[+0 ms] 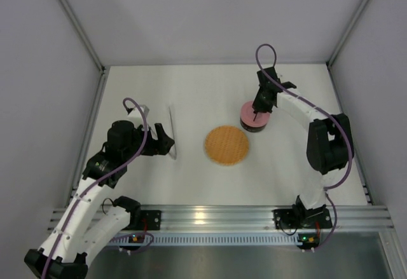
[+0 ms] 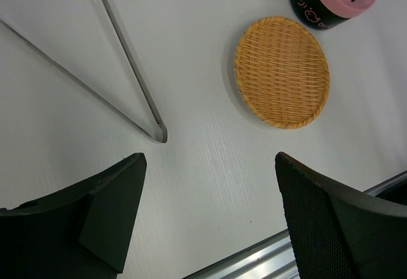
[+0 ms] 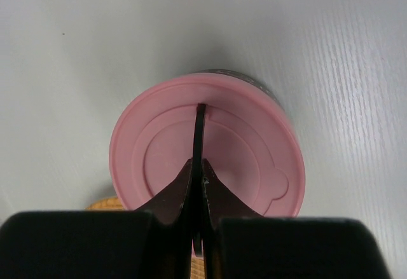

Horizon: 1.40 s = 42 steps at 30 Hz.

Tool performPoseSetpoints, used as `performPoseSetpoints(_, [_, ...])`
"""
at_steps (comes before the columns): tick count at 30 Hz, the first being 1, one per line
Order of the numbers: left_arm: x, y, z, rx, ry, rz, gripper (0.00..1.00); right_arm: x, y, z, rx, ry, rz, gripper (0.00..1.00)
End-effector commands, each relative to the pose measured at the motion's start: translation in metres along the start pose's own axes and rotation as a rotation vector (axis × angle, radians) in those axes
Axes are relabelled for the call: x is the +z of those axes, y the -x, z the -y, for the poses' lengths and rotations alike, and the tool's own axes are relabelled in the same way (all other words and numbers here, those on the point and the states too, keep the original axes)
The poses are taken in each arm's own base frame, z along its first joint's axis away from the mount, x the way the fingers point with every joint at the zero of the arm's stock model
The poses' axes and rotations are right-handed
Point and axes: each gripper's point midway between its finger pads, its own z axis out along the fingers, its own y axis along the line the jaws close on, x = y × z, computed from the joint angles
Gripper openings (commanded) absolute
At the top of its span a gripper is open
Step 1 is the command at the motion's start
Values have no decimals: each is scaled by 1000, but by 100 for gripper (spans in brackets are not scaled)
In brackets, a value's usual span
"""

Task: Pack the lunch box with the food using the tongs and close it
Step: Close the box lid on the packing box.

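Lunch box (image 1: pixel 255 119): dark-sided round container, pink lid (image 3: pixel 206 164) seated on top. Stands on counter (image 1: pixel 191 88) just beyond right edge of woven mat (image 1: pixel 226 145).
Right pincer (image 3: pixel 200 126): closed, gripping black strap on lid, tips at lid centre.
Tongs (image 2: pixel 156 133): flat on counter, left of mat, V-joint toward left pincer (image 2: pixel 210 158).
Left pincer: wide open, holding nothing, above counter.

Tongs (image 2: pixel 131 58) beside woven mat (image 2: pixel 282 71)
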Motion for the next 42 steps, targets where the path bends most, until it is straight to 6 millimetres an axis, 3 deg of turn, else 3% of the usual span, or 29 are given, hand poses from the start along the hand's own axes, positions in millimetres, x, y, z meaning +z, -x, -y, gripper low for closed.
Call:
performPoseSetpoints(1, [1,4,0,-1,3,12,87,36,-42,25,-50,-98,-168,0])
performPoseSetpoints(7, [1,3,-1,-1,7,11,87,52,-28,16,-75,-109,-161,2])
performPoseSetpoints(10, [2,3,-1,-1,8,8,87,57,-35,23,-88,-137,-180,9])
performPoseSetpoints(14, [2,3,-2,-3,12,10,87,52,-40,31,-96,-135,-158,30])
performPoseSetpoints(19, [3,2,-2,-3,13,3,87,47,-53,45,-116,-157,-172,34])
performPoseSetpoints(24, [5,1,-3,-4,18,-5,87,37,-48,51,-123,-157,-118,36])
performPoseSetpoints(29, [6,1,-2,-4,14,-9,87,23,-31,44,-136,-128,-58,39])
performPoseSetpoints(42, [6,0,-3,-6,20,-10,87,-23,30,4,-155,-4,93,44])
